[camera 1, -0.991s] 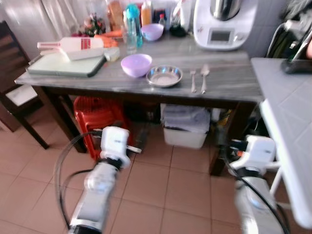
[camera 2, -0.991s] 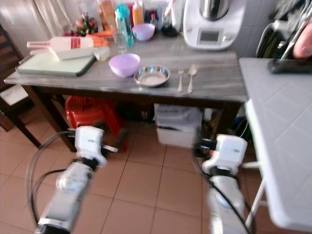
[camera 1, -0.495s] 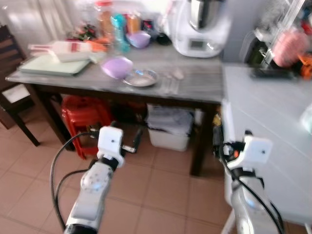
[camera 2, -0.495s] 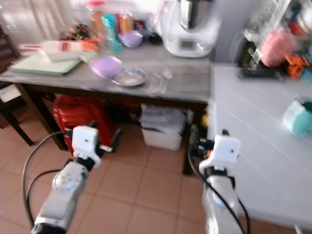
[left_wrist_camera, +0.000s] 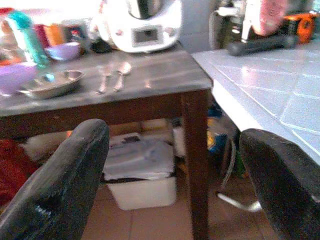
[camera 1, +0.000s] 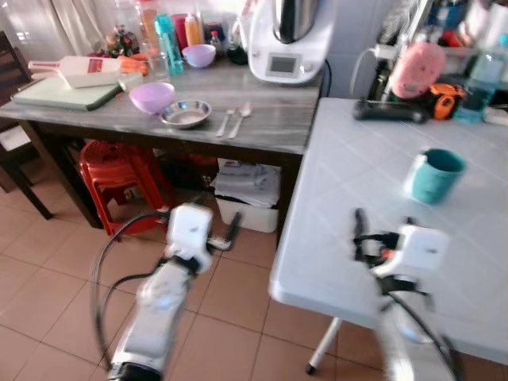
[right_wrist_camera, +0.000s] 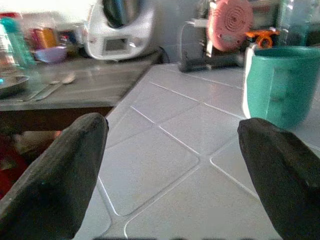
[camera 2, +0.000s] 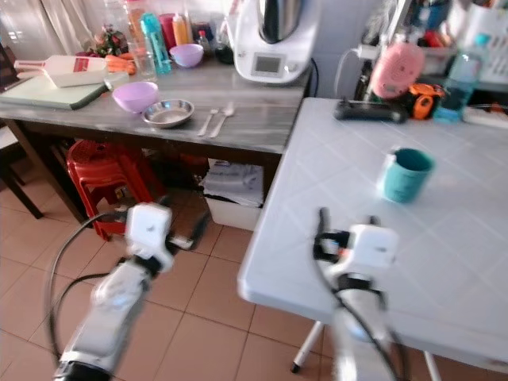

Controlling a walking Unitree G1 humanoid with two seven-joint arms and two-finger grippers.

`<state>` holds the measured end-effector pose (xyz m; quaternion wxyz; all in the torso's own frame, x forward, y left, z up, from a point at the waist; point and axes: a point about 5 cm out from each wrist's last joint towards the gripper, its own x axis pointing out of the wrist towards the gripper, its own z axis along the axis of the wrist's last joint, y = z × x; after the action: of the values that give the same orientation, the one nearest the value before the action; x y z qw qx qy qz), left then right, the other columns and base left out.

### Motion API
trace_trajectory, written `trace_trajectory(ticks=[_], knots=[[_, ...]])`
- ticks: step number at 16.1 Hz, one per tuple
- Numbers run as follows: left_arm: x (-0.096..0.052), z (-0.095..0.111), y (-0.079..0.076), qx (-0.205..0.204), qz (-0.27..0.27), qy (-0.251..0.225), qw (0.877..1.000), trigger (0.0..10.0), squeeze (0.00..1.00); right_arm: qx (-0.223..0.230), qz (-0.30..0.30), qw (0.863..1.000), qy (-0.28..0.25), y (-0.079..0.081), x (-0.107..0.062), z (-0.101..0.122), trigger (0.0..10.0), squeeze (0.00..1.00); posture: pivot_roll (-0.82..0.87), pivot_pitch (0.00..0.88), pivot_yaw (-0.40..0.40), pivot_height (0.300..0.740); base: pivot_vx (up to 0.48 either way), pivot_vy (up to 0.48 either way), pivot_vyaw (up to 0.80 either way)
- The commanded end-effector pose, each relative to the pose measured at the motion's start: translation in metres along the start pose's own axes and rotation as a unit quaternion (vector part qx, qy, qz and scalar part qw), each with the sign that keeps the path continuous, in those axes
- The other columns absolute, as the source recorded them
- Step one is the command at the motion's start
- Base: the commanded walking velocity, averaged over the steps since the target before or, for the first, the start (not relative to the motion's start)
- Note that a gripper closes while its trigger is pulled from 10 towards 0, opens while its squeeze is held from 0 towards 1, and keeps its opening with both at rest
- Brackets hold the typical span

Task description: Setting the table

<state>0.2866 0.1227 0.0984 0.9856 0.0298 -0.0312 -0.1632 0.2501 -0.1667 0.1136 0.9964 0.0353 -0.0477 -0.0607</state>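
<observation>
A steel bowl, a purple bowl, a fork and a spoon lie on the grey wooden side table. A teal mug stands on the white tiled table to the right. My left gripper hangs at about table height over the floor, open and holding nothing, pointed toward the side table's leg. My right gripper is open and holding nothing at the white table's near edge, with the teal mug a short way beyond its fingers.
A white kitchen machine, bottles, a small purple bowl and a cutting board crowd the side table's back and left. Below it stand a red stool and a white bin. A dark chair is far left.
The camera has swung to the right, bringing the white tiled table and teal mug into view. The right gripper now sits at that table's edge; both grippers stay open.
</observation>
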Motion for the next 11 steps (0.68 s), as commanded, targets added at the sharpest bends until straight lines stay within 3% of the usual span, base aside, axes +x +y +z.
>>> trace_trajectory(ticks=[1, 4, 8, 10, 11], knots=[[0.004, 0.004, -0.005, -0.002, -0.014, -0.006, 1.0, 10.0, 0.0, 0.0, -0.01, 1.0, -0.005, -0.005, 0.001, 0.002, 10.0, 0.0, 0.06, 0.0, 0.08, 0.74, 0.0, -0.386, 0.0], [0.004, 0.004, -0.004, 0.0, -0.017, -0.005, 1.0, 10.0, 0.0, 0.003, -0.024, 1.0, -0.007, -0.008, 0.002, 0.002, 10.0, 0.0, 0.06, 0.0, 0.082, 0.74, 0.0, -0.389, 0.0], [0.001, 0.001, -0.009, -0.018, -0.043, -0.004, 0.999, 10.0, 0.0, 0.004, -0.031, 0.999, -0.003, -0.011, 0.004, 0.001, 10.0, 0.0, 0.07, 0.0, 0.081, 0.74, 0.0, 0.0, 0.0], [-0.004, -0.009, -0.012, -0.018, -0.076, 0.019, 0.997, 10.0, 0.0, 0.0, -0.034, 0.999, -0.005, -0.014, 0.012, 0.003, 10.0, 0.0, 0.06, 0.008, 0.081, 0.74, 0.0, 0.0, 0.0], [-0.007, -0.016, -0.011, -0.019, -0.089, 0.03, 0.995, 10.0, 0.0, 0.0, -0.023, 1.0, 0.0, -0.014, 0.024, 0.005, 10.0, 0.0, 0.06, 0.012, 0.083, 0.74, 0.0, 0.0, 0.0]])
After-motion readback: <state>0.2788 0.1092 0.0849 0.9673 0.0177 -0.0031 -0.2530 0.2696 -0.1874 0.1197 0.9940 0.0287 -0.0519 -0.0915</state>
